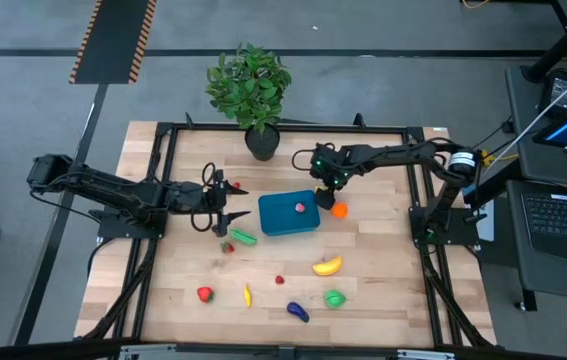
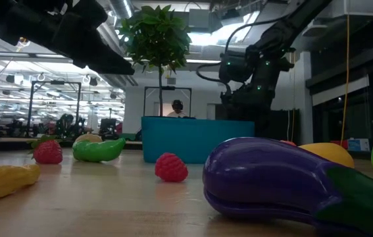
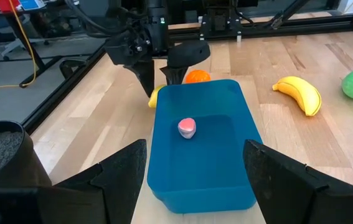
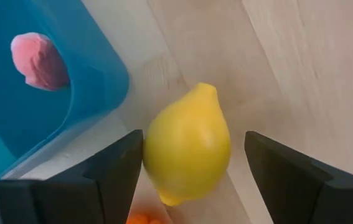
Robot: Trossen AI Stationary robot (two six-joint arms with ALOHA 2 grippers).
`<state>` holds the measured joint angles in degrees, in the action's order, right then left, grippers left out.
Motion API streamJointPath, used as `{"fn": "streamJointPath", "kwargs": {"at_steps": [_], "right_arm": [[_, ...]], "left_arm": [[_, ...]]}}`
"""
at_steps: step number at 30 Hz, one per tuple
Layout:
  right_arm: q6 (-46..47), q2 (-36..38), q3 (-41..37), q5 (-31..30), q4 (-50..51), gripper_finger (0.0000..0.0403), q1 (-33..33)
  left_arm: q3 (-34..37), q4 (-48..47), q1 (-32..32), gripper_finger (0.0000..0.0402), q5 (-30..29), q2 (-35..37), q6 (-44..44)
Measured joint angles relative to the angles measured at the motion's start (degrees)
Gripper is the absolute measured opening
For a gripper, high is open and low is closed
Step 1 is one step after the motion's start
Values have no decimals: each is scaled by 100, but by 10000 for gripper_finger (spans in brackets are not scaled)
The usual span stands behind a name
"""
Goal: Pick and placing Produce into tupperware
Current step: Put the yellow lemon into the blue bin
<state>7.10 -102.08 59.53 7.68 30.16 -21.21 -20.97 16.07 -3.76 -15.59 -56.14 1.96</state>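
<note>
So the blue container (image 1: 288,214) sits about mid-table on the wooden top (image 1: 383,290), and it's got one small pink piece (image 1: 300,208) lying inside it, nothing else in there that I can see. The right gripper (image 4: 192,168) is down low at the container's right end, fingers spread wide with a yellow lemon (image 4: 187,144) sitting on the wood right between them, but the fingers aren't squeezing it, there's a gap on one side at least, so it's got hold of nothing. An orange fruit (image 1: 339,210) is just beside that same end of the container. The left gripper (image 1: 225,205) hangs off the container's left end, pointing at it, also spread open and empty; in its wrist camera you look straight over the container to the other arm. The rest of the toy food is scattered on the table: a green pepper-ish thing (image 1: 242,237) just off the container's front left corner, a small red berry (image 1: 228,246) next to that, a banana (image 1: 327,266) in front of the container, a tiny red berry (image 1: 279,280) near the middle, then nearer the front edge a strawberry (image 1: 204,294), a yellow piece (image 1: 247,295), a purple eggplant (image 1: 297,311) and a green round one (image 1: 334,298). Potted plant (image 1: 250,88) at the back edge of the table
</note>
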Motion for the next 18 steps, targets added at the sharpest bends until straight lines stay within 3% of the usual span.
{"fn": "streamJointPath", "kwargs": {"at_steps": [9,18], "right_arm": [[-75,-5,0,0,-14,277,0],[-272,-3,0,2,-24,203,1]], "left_arm": [[0,-1,-1,261,-1,0,0],[0,-4,0,261,-1,0,0]]}}
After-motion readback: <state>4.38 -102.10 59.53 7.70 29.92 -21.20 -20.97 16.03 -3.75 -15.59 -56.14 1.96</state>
